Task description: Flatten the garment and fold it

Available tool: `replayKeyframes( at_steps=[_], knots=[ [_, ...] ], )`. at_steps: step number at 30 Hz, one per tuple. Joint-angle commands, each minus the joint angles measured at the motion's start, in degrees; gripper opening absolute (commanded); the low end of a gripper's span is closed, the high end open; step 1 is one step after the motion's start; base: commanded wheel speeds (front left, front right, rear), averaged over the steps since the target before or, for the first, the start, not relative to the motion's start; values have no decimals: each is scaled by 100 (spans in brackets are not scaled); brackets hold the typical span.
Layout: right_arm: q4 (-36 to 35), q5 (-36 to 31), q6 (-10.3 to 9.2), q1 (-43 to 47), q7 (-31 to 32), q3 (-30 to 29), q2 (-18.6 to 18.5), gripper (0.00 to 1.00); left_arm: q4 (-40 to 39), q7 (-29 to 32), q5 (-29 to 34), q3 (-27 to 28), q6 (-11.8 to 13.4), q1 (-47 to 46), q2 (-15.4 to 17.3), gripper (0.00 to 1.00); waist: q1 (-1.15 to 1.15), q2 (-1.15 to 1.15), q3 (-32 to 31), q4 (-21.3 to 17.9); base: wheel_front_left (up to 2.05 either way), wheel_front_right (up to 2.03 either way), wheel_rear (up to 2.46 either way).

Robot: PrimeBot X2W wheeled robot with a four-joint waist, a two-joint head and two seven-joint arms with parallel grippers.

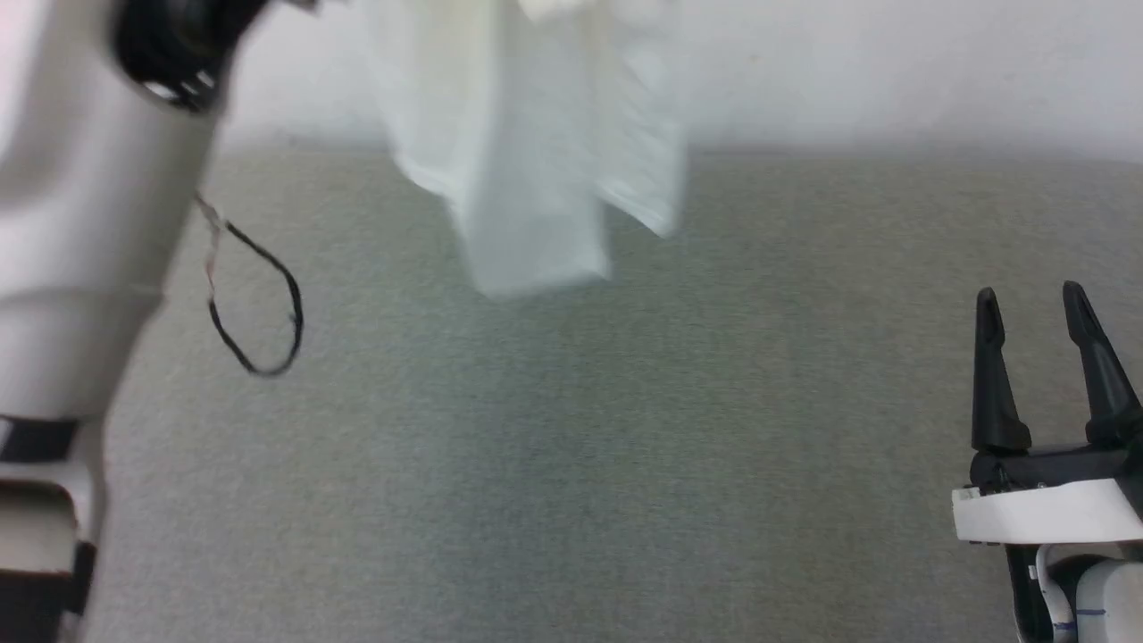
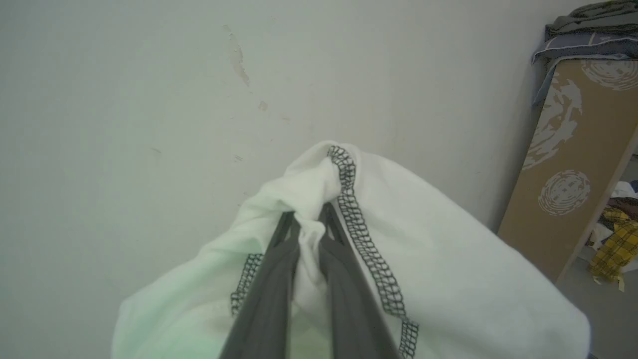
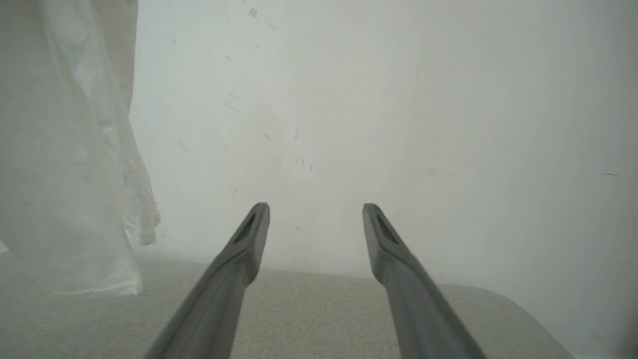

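Left gripper [image 2: 309, 224] first, from my left wrist view: both fingers come up from 6 o'clock and are pinched together on a bunched fold of the garment [image 2: 448, 279]. The white fabric drapes over and around the fingers and spills down toward 4 and 8 o'clock. A line of dark zigzag stitching [image 2: 359, 224] runs right beside the finger on the 3 o'clock side, from about 12 down to 5 o'clock. Behind it is a pale wall [image 2: 149, 99] with a few scuffs. Over at 3 o'clock a brown board [image 2: 573, 164] with white round prints leans there, a pile of clothes [image 2: 588, 30] on top of it, and some yellow plaid cloth [image 2: 615, 239] lower down at its side.

Head view next: my pale left forearm [image 1: 71, 223] takes up the 9 o'clock edge, with a thin black cable [image 1: 259, 304] looping off it. The garment hangs at 12 o'clock, blurry, with its lower edge off the grey surface [image 1: 536, 446]. My right gripper [image 1: 1029, 295] sits at 4 o'clock, fingers spread apart and holding nothing, well apart from the shirt.

Right wrist view: same story. The two fingers stand wide apart with just wall between them and the grey surface underneath. The garment hangs at 9 o'clock. It's thin enough to let light through, and its hem is low near the surface; can't tell if it touches.
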Motion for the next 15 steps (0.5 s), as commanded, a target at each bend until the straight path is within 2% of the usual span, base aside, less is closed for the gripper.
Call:
replayKeyframes(
  at_steps=[1,6,10,15],
  knots=[
    [-36,-11,30,84,-19,-29,-3,100,-99,29,-19,-88,57,187,-47,0,1,0,-70,-264,0,0,0],
    [-95,-4,30,160,-21,-80,-3,100,-433,6,-77,-336,291,845,-288,0,1,0,-10,-517,0,0,0],
    [-129,32,30,179,-22,-125,-3,100,-619,-73,37,-740,422,1565,-422,0,1,0,79,-632,0,0,0],
    [-134,104,30,123,-24,-62,-3,100,-422,-371,129,-1211,619,2705,-577,0,1,0,230,-763,0,0,0]
  ],
)
